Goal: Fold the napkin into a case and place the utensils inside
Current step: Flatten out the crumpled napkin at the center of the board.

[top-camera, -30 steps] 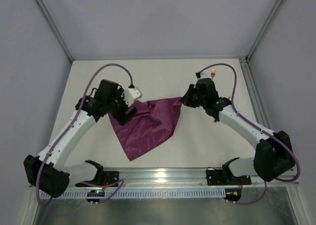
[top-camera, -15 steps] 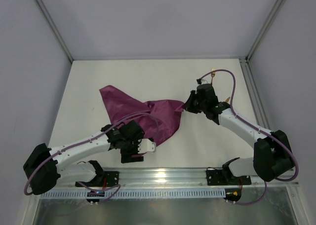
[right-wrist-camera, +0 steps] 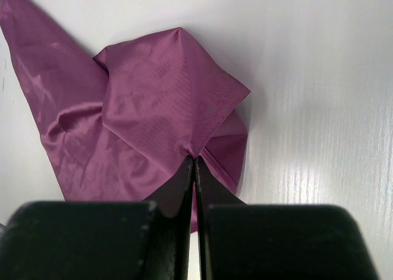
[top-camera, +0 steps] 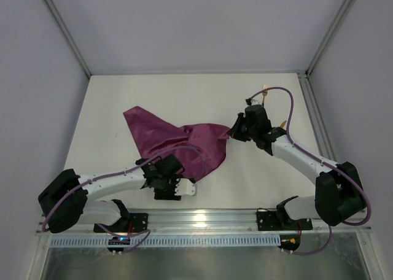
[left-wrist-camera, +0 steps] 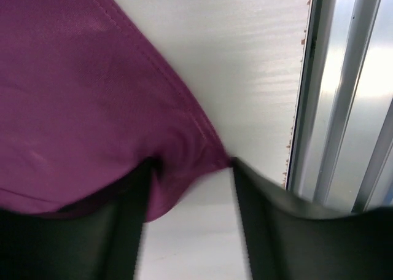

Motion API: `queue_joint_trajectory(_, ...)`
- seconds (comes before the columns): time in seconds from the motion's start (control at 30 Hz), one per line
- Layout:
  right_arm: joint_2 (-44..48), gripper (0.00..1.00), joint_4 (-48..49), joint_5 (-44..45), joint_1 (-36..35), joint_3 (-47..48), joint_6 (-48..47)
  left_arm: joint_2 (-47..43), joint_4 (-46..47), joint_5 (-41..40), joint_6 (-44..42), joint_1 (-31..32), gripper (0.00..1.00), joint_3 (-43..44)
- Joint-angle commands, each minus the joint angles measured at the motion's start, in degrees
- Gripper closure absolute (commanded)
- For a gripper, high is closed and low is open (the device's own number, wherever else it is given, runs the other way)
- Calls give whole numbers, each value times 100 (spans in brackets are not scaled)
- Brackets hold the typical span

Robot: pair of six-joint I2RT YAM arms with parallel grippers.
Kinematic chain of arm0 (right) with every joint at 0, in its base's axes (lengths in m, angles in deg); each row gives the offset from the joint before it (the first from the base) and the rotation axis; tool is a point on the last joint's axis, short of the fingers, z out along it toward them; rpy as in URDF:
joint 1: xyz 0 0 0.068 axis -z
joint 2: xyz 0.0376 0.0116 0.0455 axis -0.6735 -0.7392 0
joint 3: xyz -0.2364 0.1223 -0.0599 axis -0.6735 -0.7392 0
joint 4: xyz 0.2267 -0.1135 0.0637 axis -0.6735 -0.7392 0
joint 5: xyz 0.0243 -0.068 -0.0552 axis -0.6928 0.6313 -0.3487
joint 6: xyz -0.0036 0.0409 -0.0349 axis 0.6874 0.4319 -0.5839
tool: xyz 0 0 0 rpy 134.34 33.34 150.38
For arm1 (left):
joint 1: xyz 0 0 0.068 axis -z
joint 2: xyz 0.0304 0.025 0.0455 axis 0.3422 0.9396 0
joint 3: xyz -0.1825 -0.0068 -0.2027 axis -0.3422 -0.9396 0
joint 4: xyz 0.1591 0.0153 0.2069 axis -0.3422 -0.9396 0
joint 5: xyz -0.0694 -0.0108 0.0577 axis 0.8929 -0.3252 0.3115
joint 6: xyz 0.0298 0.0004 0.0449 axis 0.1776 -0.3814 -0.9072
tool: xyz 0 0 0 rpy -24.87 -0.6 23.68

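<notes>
The magenta napkin (top-camera: 178,142) lies loosely crumpled on the white table, one corner stretched out to the far left. My right gripper (top-camera: 232,131) is shut on its right corner, seen pinched between the fingertips in the right wrist view (right-wrist-camera: 194,159) with the napkin (right-wrist-camera: 141,108) spread beyond. My left gripper (top-camera: 184,185) is low at the napkin's near corner. In the left wrist view its jaws (left-wrist-camera: 190,169) stand apart with that corner of the napkin (left-wrist-camera: 92,96) bunched between them. The utensils lie beside my right arm, and no case shows.
An aluminium rail (top-camera: 196,218) runs along the table's near edge, close to my left gripper (left-wrist-camera: 344,108). Grey walls and metal frame posts (top-camera: 61,34) enclose the white table (top-camera: 184,96) on three sides.
My left arm let the napkin's far-left corner drop, swung back to the near corner, and its jaws have narrowed around it. The right gripper kept its hold.
</notes>
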Motion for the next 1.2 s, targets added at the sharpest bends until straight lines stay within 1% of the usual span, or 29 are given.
queue_joint_trajectory(0.0, 94, 96, 33, 164, -6, 81, 60, 480, 641, -187, -296, 10, 56, -273)
queue_joint_trajectory(0.07, 138, 96, -2, 182, -6, 81, 33, 560, 623, -152, -305, 10, 69, -273)
queue_joint_trajectory(0.1, 182, 96, -46, 217, -6, 81, 24, 586, 579, -169, -305, 10, 84, -255)
queue_joint_trajectory(0.13, 200, 96, -64, 235, 12, 116, -11, 578, 562, -222, -313, 10, 91, -247)
queue_joint_trajectory(0.17, 217, 96, -107, 243, 12, 143, -37, 552, 570, -327, -305, 10, 100, -238)
queue_joint_trajectory(0.23, 296, 96, -239, 252, 47, 265, -63, 385, 562, -625, -235, 1, 100, -194)
queue_joint_trajectory(0.3, 410, 96, -458, 243, 82, 397, -142, 166, 457, -740, -156, -60, 100, -46)
queue_joint_trajectory(0.4, 814, 96, -818, 261, 179, 766, -344, -694, -219, -513, -85, -621, 100, 411)
queue_joint_trajectory(0.43, 946, 96, -915, 470, 205, 1011, -397, -1218, -412, -338, -111, -1075, 100, 830)
queue_joint_trajectory(0.5, 1367, 96, -1213, 568, 302, 1293, -564, -1513, -1132, -345, -120, -1448, 100, 1420)
queue_joint_trajectory(0.53, 1499, 96, -1311, 595, 337, 1599, -608, -1540, -1448, -363, -77, -1545, 100, 2128)
queue_joint_trajectory(0.57, 1744, 96, -1425, 647, 355, 1750, -652, -1610, -1895, -363, 20, -1676, 100, 2422)
queue_joint_trajectory(0.6, 1851, 96, -1617, 665, 363, 1925, -740, -1689, -2065, -372, 47, -1712, 100, 2686)
queue_joint_trajectory(0.63, 1948, 96, -1715, 665, 364, 2249, -793, -1759, -2223, -511, 99, -1721, 100, 3194)
queue_joint_trajectory(0.67, 2123, 96, -1812, 665, 372, 2409, -819, -1830, -2503, -617, 274, -1739, 100, 3477)
queue_joint_trajectory(0.7, 2203, 96, -1978, 674, 364, 2576, -907, -1856, -2602, -774, 371, -1739, 100, 3759)
queue_joint_trajectory(0.73, 2265, 96, -2067, 657, 364, 2908, -942, -1891, -2681, -1089, 459, -1739, 100, 4283)
queue_joint_trajectory(0.83, 2441, 96, -2471, 648, 364, 3569, -1109, -2181, -2708, -1566, 627, -1748, 100, 4946)
queue_joint_trajectory(0.87, 2485, 96, -2559, 639, 364, 3710, -1136, -2295, -2691, -1837, 705, -1757, 100, 5357)
queue_joint_trajectory(0.93, 2599, 96, -2744, 525, 364, 4087, -1162, -2366, -2647, -1971, 767, -1748, 100, 5763)
queue_joint_trajectory(0.97, 2643, 96, -2857, 473, 364, 4194, -1154, -2375, -2655, -1945, 802, -1757, 100, 6148)
queue_joint_trajectory(1.03, 2731, 96, -2955, 376, 364, 4509, -1110, -2401, -2682, -1875, 846, -1871, 100, 6476)
queue_joint_trajectory(1.07, 2783, 96, -3016, 201, 364, 4581, -1083, -2393, -2664, -1840, 864, -1897, 100, 6790)
queue_joint_trajectory(1.17, 2994, 96, -3078, 33, 364, 4687, -934, -2244, -2673, -1848, 1004, -1967, 100, 7293)
